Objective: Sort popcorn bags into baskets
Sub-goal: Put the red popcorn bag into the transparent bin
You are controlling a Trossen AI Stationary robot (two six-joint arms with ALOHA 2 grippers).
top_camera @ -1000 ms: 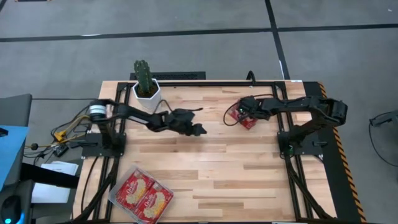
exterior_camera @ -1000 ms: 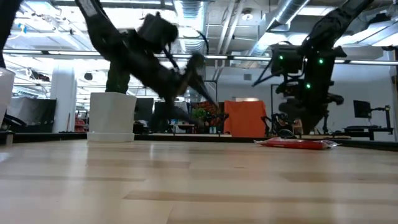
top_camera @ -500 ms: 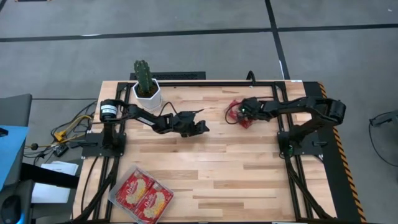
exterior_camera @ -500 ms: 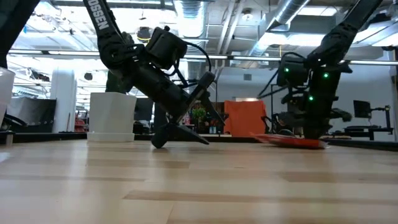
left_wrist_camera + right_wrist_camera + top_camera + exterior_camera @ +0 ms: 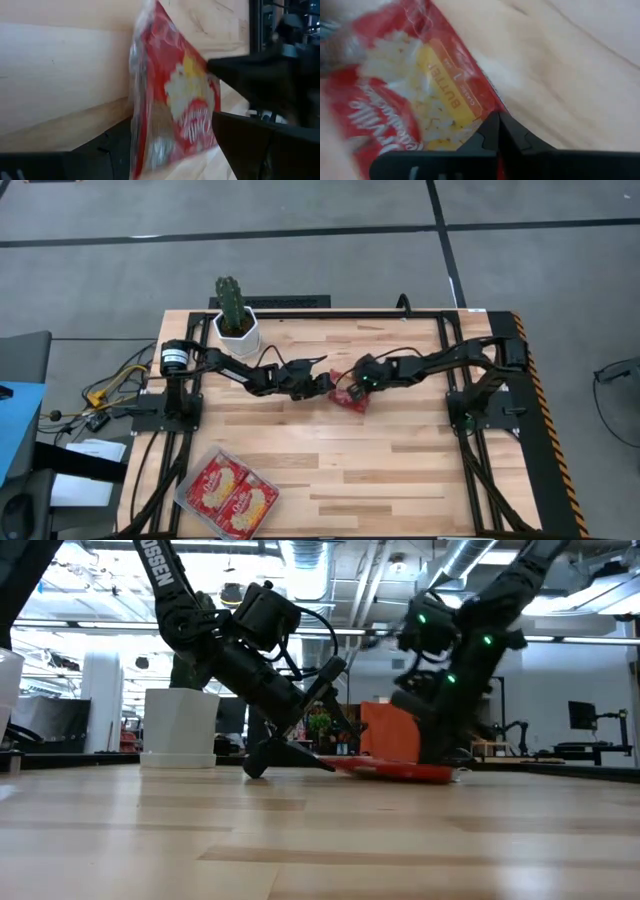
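One red popcorn bag (image 5: 351, 400) lies on the table's middle, cream picture up, with my right gripper (image 5: 357, 386) shut on it from the right. My left gripper (image 5: 322, 385) stands open just left of it, low over the wood. In the left wrist view the bag (image 5: 172, 100) shows between the left gripper's fingers. The clear basket (image 5: 183, 498) sits at the near left corner with two red bags (image 5: 230, 492) lying flat in it, side by side. My right gripper pinches the bag's edge (image 5: 479, 114) beside the yellow label between its two shut fingers (image 5: 498, 134). The fingers slant down from the table's right. The bag (image 5: 398, 771) lies almost flat on the wood. My left gripper: I cannot tell whether it touches the bag.
A white pot with a cactus (image 5: 235, 328) stands at the far left, behind my left arm. Black frame rails (image 5: 470, 470) run along the table's left and right sides. Bare wood (image 5: 380, 470) stretches between the basket and the right rail.
My right gripper has gone toward the table's left edge and tipped further down, dragging the red bag along the wood up to my left gripper. My left gripper sank toward the table and rolled early in the second, then kept still.
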